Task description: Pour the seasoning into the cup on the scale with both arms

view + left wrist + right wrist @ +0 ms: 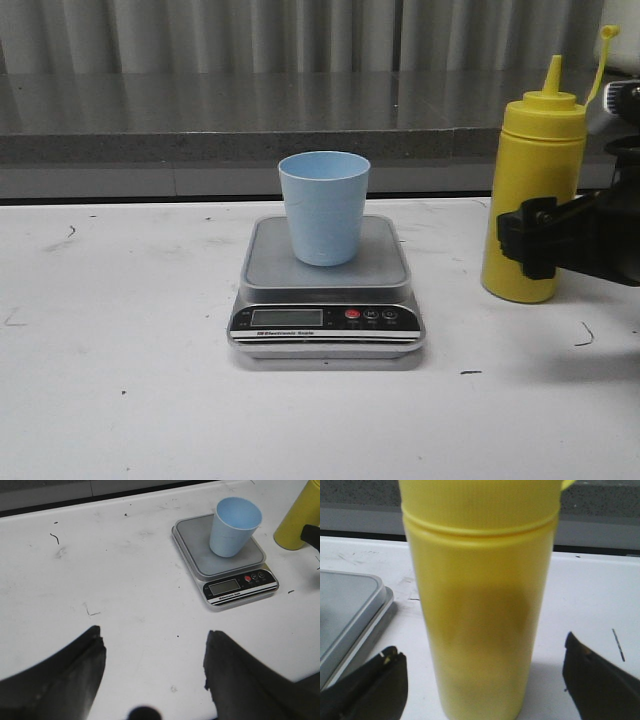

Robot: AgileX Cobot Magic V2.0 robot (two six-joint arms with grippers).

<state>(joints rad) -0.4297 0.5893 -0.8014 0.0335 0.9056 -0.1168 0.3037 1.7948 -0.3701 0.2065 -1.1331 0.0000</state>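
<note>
The light-blue cup [324,205] stands upright on the platform of the silver scale [270,258] at the table's middle. The yellow seasoning bottle [535,190] stands upright on the table to the right of the scale, nozzle uncapped, with its tethered cap [609,32] hanging up on its strap. My right gripper [530,240] is open around the bottle's lower body. In the right wrist view the bottle [480,580] fills the space between the fingers [385,680], with gaps on both sides. My left gripper [152,650] is open and empty over bare table, short of the scale [195,540] and cup [234,527].
A grey ledge [250,110] runs along the back of the white table [120,380], with a ribbed wall behind it. The scale's edge [345,610] lies close beside the bottle in the right wrist view.
</note>
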